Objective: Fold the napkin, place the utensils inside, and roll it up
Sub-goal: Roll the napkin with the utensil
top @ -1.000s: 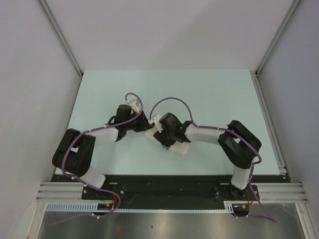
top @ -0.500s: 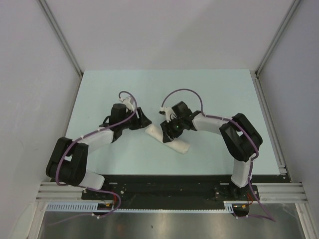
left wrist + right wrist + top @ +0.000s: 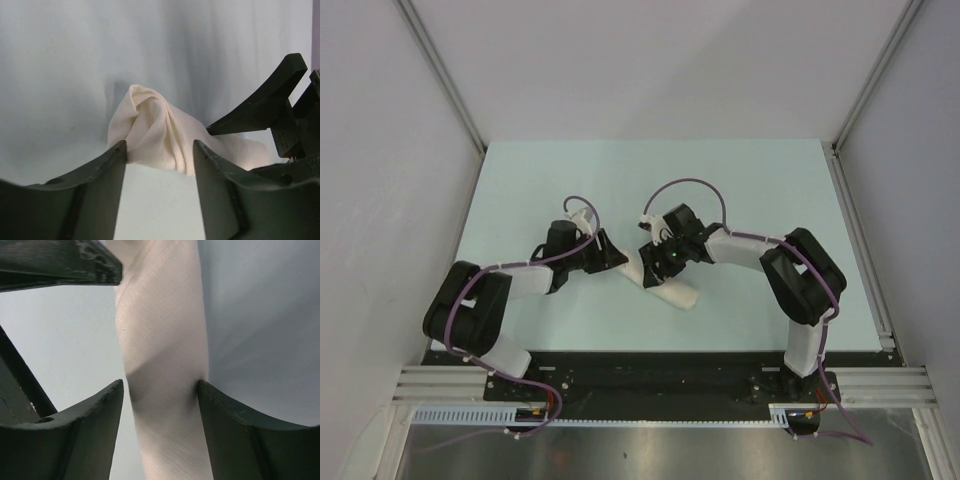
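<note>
The napkin lies on the table as a cream-white roll, running diagonally from centre toward the near right. The utensils are hidden from every view. My left gripper sits at the roll's far left end, open; in the left wrist view the crumpled end of the napkin lies just beyond the left gripper. My right gripper straddles the roll from above. The right wrist view shows the napkin passing between the right gripper, one fingertip touching the cloth and a gap at the other.
The pale green table is walled in white at the back and both sides. A metal rail carrying the arm bases runs along the near edge. The two grippers are close together over the roll's left end.
The left gripper has opened and is still at the napkin's end. The right arm has swung toward the far side, uncovering most of the roll.
</note>
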You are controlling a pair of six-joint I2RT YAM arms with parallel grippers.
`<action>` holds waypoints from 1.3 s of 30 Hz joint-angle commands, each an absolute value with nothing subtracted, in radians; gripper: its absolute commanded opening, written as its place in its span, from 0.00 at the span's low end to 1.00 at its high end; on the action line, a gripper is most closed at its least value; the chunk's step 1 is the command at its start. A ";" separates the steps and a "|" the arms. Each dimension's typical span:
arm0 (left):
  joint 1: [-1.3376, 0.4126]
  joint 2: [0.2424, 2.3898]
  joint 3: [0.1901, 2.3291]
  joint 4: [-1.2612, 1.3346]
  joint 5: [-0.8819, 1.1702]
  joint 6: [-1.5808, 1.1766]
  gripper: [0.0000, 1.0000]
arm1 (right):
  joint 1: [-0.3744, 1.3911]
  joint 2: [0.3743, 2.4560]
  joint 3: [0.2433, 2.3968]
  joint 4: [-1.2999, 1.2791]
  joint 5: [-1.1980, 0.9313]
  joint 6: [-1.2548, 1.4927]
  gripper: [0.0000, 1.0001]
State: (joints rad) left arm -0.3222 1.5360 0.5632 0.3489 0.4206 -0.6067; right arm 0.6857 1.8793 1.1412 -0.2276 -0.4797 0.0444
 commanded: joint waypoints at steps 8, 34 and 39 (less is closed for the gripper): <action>-0.325 1.569 0.565 0.453 0.472 -0.641 0.42 | 0.721 1.793 1.140 -0.265 -0.312 0.049 0.90; -0.325 1.625 0.661 0.422 0.460 -0.637 0.40 | 0.980 1.832 1.124 -0.235 0.272 -0.126 0.80; -0.325 1.623 0.673 0.413 0.460 -0.635 0.42 | 0.930 1.856 1.135 -0.248 0.204 -0.100 0.63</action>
